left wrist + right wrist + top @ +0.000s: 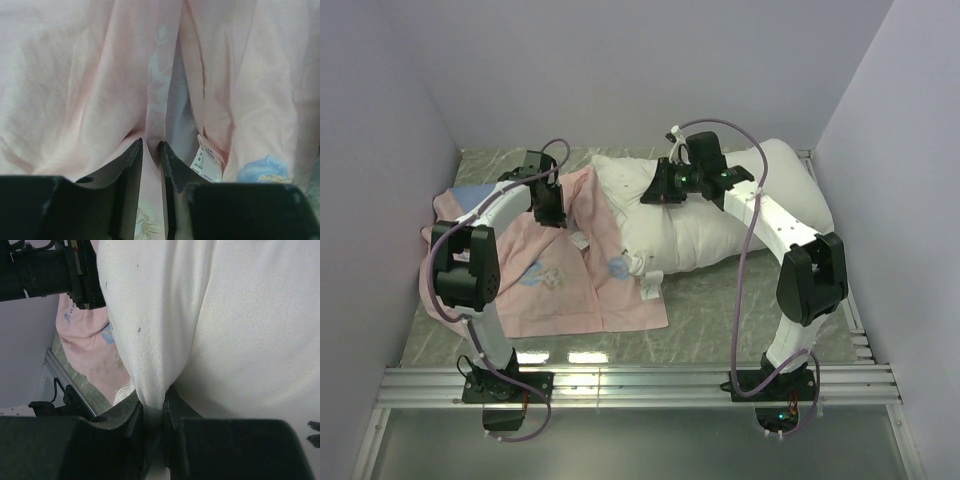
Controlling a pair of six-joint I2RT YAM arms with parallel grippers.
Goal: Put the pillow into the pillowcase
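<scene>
The plump white pillow (710,215) lies at the back right of the table. The pale pink pillowcase (555,280) lies flat to its left, with its right edge lying up against the pillow's left end. My left gripper (552,215) is slightly open at a raised fold of the pillowcase (150,100); a white label (207,160) shows beside the fingers. My right gripper (655,193) is shut on a pinch of the pillow's top fabric (160,340) near its left end. The pillowcase (90,345) shows past the pillow in the right wrist view.
Grey walls close in the table on three sides. A metal rail (640,385) runs along the near edge by the arm bases. Marbled tabletop (740,310) shows in front of the pillow. The left arm (50,270) shows at the top left of the right wrist view.
</scene>
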